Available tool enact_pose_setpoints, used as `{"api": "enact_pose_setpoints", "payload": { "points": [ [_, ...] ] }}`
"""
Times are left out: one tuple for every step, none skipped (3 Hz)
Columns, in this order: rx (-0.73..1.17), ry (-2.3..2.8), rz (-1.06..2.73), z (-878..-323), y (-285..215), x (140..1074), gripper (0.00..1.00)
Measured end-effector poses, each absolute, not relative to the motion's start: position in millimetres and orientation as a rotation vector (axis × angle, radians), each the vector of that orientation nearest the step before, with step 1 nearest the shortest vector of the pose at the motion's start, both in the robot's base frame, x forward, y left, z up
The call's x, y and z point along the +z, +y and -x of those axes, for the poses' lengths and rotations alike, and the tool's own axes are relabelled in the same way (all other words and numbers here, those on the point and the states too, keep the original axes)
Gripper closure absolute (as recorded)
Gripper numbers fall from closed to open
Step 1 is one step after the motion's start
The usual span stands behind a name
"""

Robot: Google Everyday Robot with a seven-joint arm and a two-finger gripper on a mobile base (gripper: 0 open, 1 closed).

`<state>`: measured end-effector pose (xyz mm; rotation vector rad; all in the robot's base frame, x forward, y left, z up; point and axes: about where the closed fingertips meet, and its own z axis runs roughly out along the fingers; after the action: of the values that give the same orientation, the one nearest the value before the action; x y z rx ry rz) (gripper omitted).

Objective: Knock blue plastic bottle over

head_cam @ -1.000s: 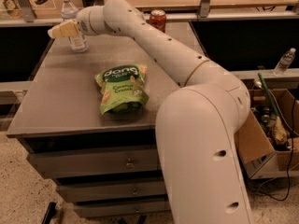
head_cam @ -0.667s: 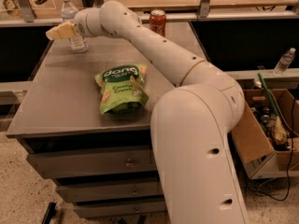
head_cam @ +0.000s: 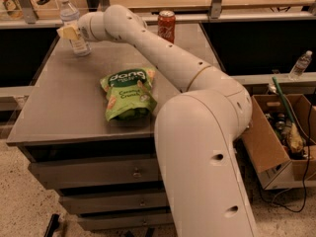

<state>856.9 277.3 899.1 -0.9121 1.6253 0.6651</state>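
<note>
The blue plastic bottle (head_cam: 72, 24) stands upright at the far left corner of the grey table (head_cam: 64, 107). It is clear with a white cap. My gripper (head_cam: 67, 32) has pale yellow tips and sits right against the bottle's middle, on its near-left side, hiding the label. The white arm (head_cam: 163, 53) reaches across the table from the lower right to it.
A red Coca-Cola can (head_cam: 166, 25) stands at the table's far edge, behind the arm. A green snack bag (head_cam: 128, 93) lies mid-table. A second small clear bottle (head_cam: 300, 65) stands on a ledge at the right, above an open cardboard box (head_cam: 281, 142) on the floor.
The arm and its big shoulder have swung a little to the left. The gripper stays against the bottle, which has been nudged a little to the left.
</note>
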Motion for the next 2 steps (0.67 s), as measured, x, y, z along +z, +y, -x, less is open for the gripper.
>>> {"api": "enact_pose_setpoints", "payload": {
  "points": [
    [0.668,1.626,0.908,-856.9,275.9,895.2,0.64],
    [0.679,1.608,0.946,-854.1,272.4,893.0,0.87]
  ]
}}
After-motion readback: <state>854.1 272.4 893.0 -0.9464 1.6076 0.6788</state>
